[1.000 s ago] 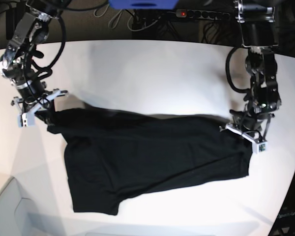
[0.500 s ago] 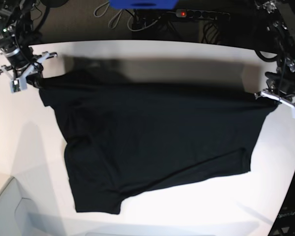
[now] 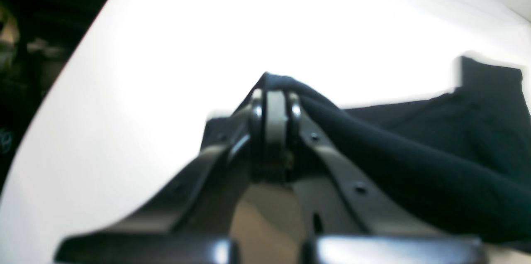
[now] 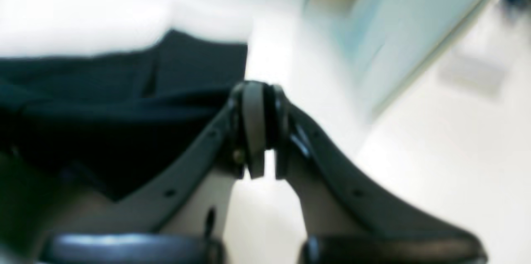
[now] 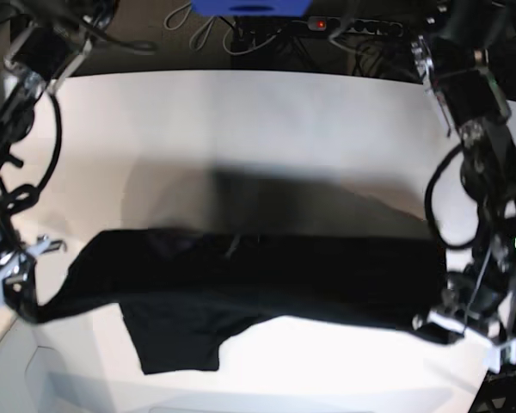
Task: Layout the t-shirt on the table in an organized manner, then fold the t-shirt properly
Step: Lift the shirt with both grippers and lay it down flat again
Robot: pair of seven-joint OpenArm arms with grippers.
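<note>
Black cloth: the shirt (image 5: 241, 275) is stretched in a long band between the two arms, held well up over the near half of the table (image 5: 267, 129); a lower part hangs or lies under it at the near-left side.
Left gripper (image 3: 274, 102): jaws pressed together on a bunched fold of shirt (image 3: 415, 147), which runs off to the right in the wrist view; in the base view it sits at the near right (image 5: 451, 325).
Right gripper (image 4: 257, 118): jaws closed, with dark cloth (image 4: 124, 102) gathered at the left jaw; the pinch itself is blurred, yet the base view shows the shirt's left end drawn to a point at this gripper (image 5: 13, 288), so I judge it is gripping.
Print: none visible; only plain black shows.
Step, as I judge it: spreading the shirt before laying it flat.
Risk, slip: each hold looks like a small pinch on taut cloth; more pull apart could tug a corner free and drop that side in a heap.
Risk, edge: both grippers are close to the near rim, so cloth set down here could hang off the table.
Risk, creases: the slack lower part may fold under if lowered unevenly.
</note>
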